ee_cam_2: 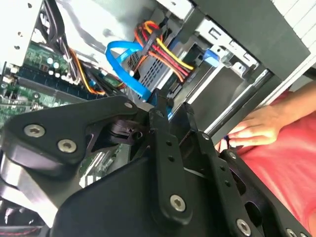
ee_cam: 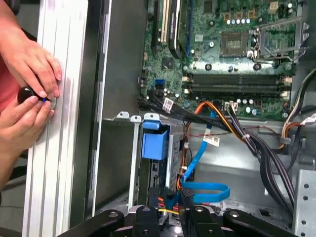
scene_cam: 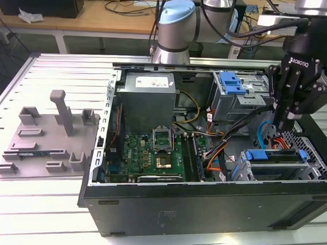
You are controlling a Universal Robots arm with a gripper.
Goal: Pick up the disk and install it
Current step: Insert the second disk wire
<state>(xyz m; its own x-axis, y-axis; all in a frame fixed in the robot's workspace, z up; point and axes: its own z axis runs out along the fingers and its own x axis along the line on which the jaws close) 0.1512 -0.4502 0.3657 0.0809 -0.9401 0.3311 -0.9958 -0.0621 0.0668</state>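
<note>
Exterior view puts the tool (scene_cam: 280, 125) directly over the disk (scene_cam: 272, 157). The disk sits in the lower drive cage (scene_cam: 308, 152) of the open computer case (scene_cam: 203, 210), at the case corner toward the exterior view's right, against the wall that runs along the bench (scene_cam: 52, 221) edge nearest that camera. It appears to stand on its edge with its blue carrier rail uppermost. Its long axis runs along that case wall, so it lies straight below the tool rather than off to one side. The two are apart, with cables between them. In the first wrist view the disk (ee_cam: 156, 148) shows as a narrow strip capped by a blue tab, just beyond the tool (ee_cam: 170, 216). A blue data cable (ee_cam: 205, 191) and red-and-yellow power wires (ee_cam: 165, 200) run to its end. I judge it seated in its bay, though whether it is fully home cannot be seen. In both wrist views the tool (ee_cam_2: 174, 112) has its jaws a modest way apart, with cables visible through the gap; it holds nothing and touches nothing. A person's hands (ee_cam: 27, 94) rest on the bench slats beside the case wall, near the disk's bay.
</note>
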